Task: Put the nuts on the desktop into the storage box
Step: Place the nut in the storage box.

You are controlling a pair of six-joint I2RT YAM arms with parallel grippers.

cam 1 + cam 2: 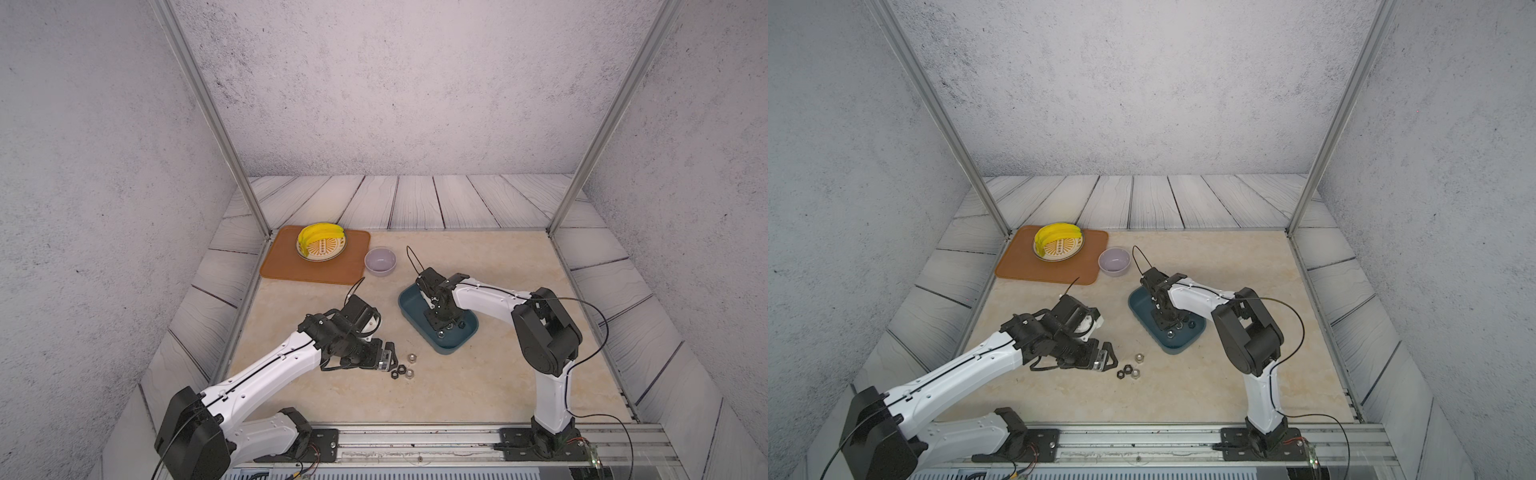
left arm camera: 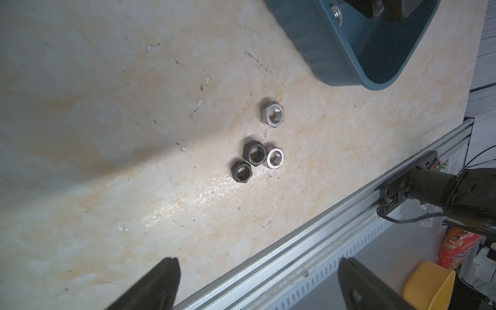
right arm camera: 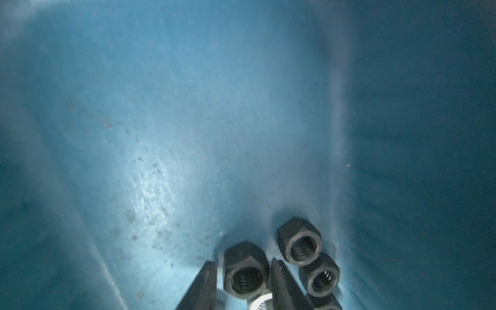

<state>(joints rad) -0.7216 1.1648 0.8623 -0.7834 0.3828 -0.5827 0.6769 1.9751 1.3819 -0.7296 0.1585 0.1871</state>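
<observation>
Several small nuts, black and silver, lie in a cluster [image 1: 404, 369] [image 1: 1130, 369] on the beige desktop [image 1: 332, 395]. The left wrist view shows a silver nut [image 2: 272, 112] apart from two black nuts [image 2: 254, 153] and another silver one [image 2: 274, 158]. My left gripper [image 1: 388, 359] [image 2: 259, 261] hovers just left of them, open wide and holding nothing. The teal storage box [image 1: 449, 351] [image 1: 1177, 349] holds several nuts [image 1: 451, 326]. My right gripper [image 1: 441, 329] [image 3: 243, 263] reaches down into it. Its jaws stand slightly apart around a black nut [image 3: 245, 271] resting on the box floor, with a gap showing on one side.
An orange mat [image 1: 316, 270] at the back left carries a plate [image 1: 332, 255] of bananas [image 1: 316, 235]. A lavender bowl [image 1: 380, 261] stands beside it, behind the box. A metal rail [image 1: 415, 436] runs along the front edge. Frame posts rise at the back corners.
</observation>
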